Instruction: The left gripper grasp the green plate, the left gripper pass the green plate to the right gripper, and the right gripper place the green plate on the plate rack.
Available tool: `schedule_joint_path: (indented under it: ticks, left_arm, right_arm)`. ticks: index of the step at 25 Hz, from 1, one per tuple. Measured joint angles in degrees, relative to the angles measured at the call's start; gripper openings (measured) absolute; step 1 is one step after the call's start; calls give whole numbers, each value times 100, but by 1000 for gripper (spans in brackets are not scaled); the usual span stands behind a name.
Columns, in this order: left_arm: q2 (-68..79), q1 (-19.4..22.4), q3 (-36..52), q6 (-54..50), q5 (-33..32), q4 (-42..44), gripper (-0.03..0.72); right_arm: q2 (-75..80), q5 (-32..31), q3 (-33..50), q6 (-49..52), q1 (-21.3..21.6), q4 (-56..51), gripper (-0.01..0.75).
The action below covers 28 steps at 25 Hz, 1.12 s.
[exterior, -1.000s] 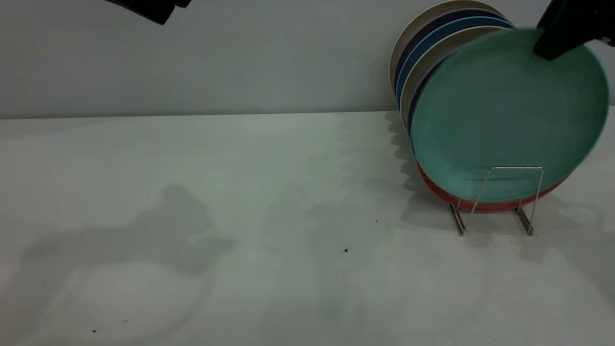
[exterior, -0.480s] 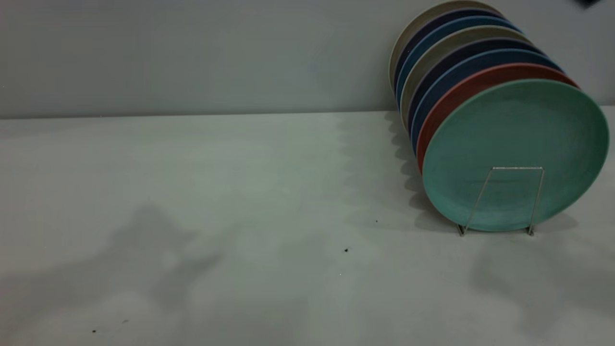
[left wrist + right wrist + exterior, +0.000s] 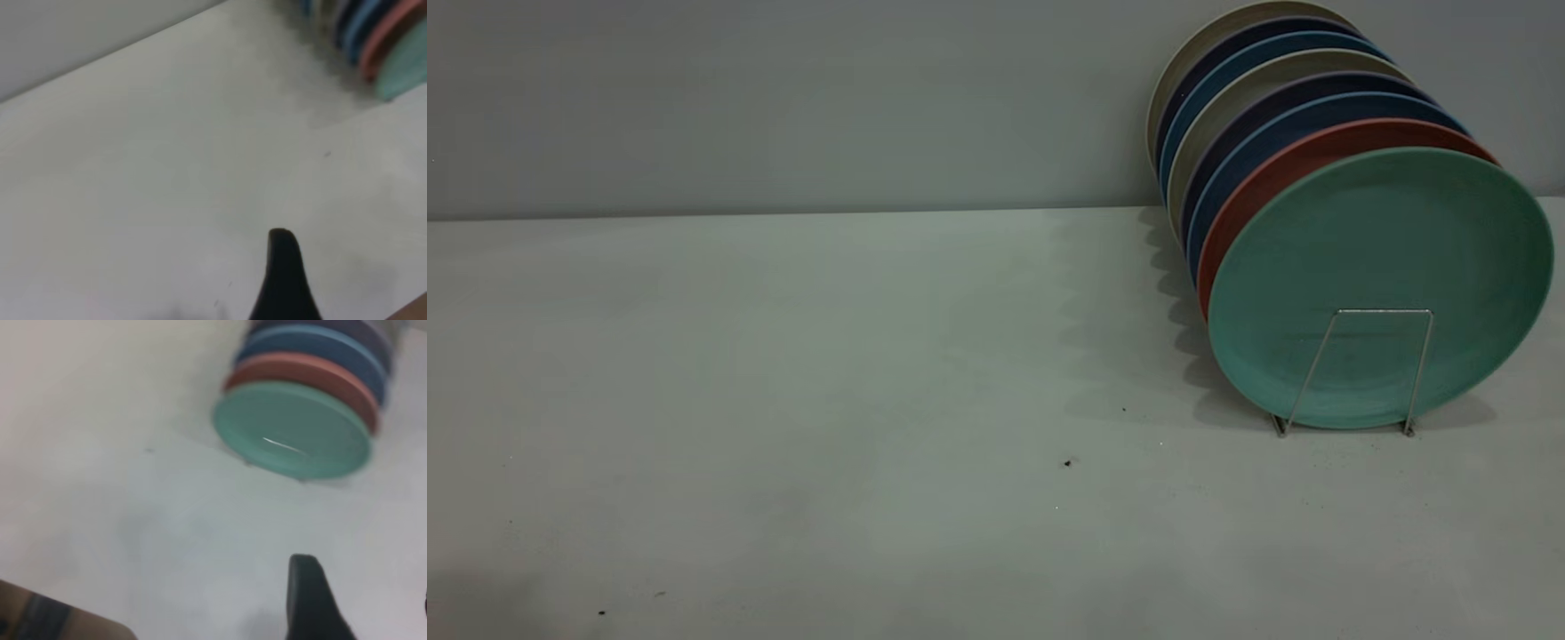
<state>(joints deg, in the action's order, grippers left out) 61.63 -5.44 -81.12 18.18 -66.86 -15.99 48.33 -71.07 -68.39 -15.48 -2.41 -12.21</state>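
Observation:
The green plate [image 3: 1378, 284] stands upright at the front of the plate rack [image 3: 1385, 311], leaning on the salmon-pink plate [image 3: 1263, 187] behind it, and nothing holds it. It also appears in the right wrist view as the green plate [image 3: 293, 430] and at the edge of the left wrist view as the green plate [image 3: 407, 67]. Neither gripper shows in the exterior view. My right gripper [image 3: 363, 593] hovers open and empty over the table, well away from the rack. My left gripper [image 3: 347, 273] is open too, far from the plates, with one black finger [image 3: 283, 280] in view.
Behind the pink plate, several blue, dark and beige plates [image 3: 1254, 98] fill the rack up to the grey wall [image 3: 783, 98]. The white table [image 3: 827, 373] stretches left of the rack. A brown edge [image 3: 410, 310] shows beyond the table in the left wrist view.
One second ago the right gripper held the green plate tilted above the rack. The plate now stands in the front slot, let go, and both arms have left the exterior view.

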Motion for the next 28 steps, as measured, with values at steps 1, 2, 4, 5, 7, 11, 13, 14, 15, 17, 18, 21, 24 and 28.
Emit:
schedule_joint_path:
  ticks: [1, 2, 4, 5, 7, 11, 13, 14, 15, 17, 18, 21, 24, 28]
  left_arm:
    - [-132, 0, 197, -115, 0, 181, 568]
    - [-249, 0, 386, -239, 0, 322, 568]
    - [-441, 0, 911, -441, 0, 575, 568]
    - [-534, 0, 1198, -499, 0, 638, 568]
    - [-694, 0, 1768, -561, 15, 680, 568]
    - [-999, 0, 3009, -603, 64, 681, 568]
    - [-1162, 0, 3511, -696, 125, 685, 568]
    - [-1239, 0, 3748, -744, 153, 687, 568]
    - [-1342, 0, 3959, -783, 159, 724, 568]
    - [-1564, 0, 4283, -863, 164, 817, 568]
    - [-1696, 0, 4424, -884, 181, 866, 568]
    - [-2076, 0, 4703, -899, 376, 929, 568]
    - [-2452, 0, 4931, -899, 569, 942, 568]
    - [-2891, 0, 5252, -911, 466, 996, 568]
  right_arm:
    - [-285, 0, 241, 50, 0, 109, 424]
    - [-559, 0, 560, 104, 0, 203, 424]
    - [-1153, 0, 1188, 205, 0, 347, 423]
    - [-1412, 0, 1548, 259, 0, 416, 423]
    - [-1858, 0, 2257, 372, 0, 507, 423]
    - [-2457, 195, 3395, 498, 0, 620, 420]
    - [-2669, 351, 3847, 515, 0, 654, 419]
    - [-2745, 429, 3988, 564, 0, 665, 419]
    - [-2821, 497, 4077, 615, 0, 688, 419]
    - [-2938, 598, 4109, 758, -41, 767, 419]
    - [-2996, 628, 4117, 845, -72, 822, 419]
    - [-3235, 646, 4133, 1039, -185, 984, 419]
    - [-3563, 652, 4133, 1076, -217, 1007, 419]
    - [-3886, 646, 4133, 1086, -217, 1016, 419]
